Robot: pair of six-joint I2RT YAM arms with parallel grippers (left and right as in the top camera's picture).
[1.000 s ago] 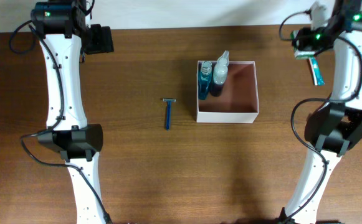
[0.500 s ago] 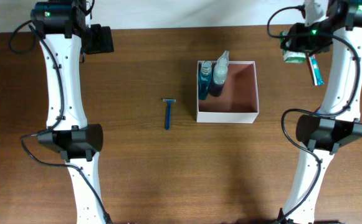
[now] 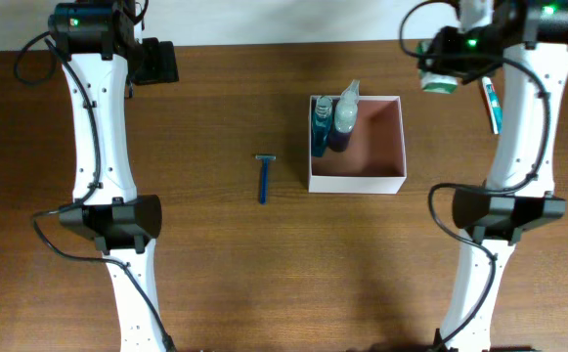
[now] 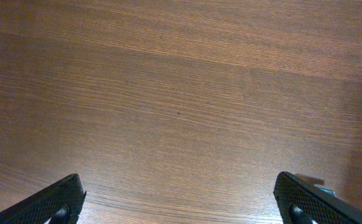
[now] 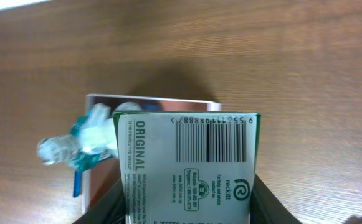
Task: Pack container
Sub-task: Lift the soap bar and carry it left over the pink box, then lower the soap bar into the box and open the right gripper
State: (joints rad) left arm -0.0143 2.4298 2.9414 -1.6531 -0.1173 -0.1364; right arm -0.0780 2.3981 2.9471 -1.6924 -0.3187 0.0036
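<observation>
Carrying, step in hand: the green-and-white carton (image 3: 438,82) is up off the counter (image 3: 215,274) and travelling toward the container (image 3: 357,182).

Overhead, right pincer (image 3: 442,70): clamped on the carton, high over the far right of the counter, near the container's far right corner but not yet over its opening.
Overhead, container: centre-right of the counter, open top; a blue bottle (image 3: 320,129) and a spray bottle (image 3: 345,110) stand against its left wall, and the right part is bare.
Overhead, loose stock: a blue razor (image 3: 264,179) lies left of the container, well apart; a teal-and-white stick (image 3: 493,106) lies under my right arm, too small to name.
Overhead, left pincer (image 3: 156,61): parked at the far left corner.

Left wrist, pincer: fingers spread wide, nothing between them, bare counter below.

Right wrist, carton: barcode face fills the view between my dark fingers; the container's corner and the spray bottle show beyond it.

Next move, my judgement: shift further left and nearer, centre over the bare right side, lower, then let go, clear of the bottles.

Change from earlier: my right pincer and carton have swung left toward the container; the stick is still in view; container, razor and left arm unchanged.
</observation>
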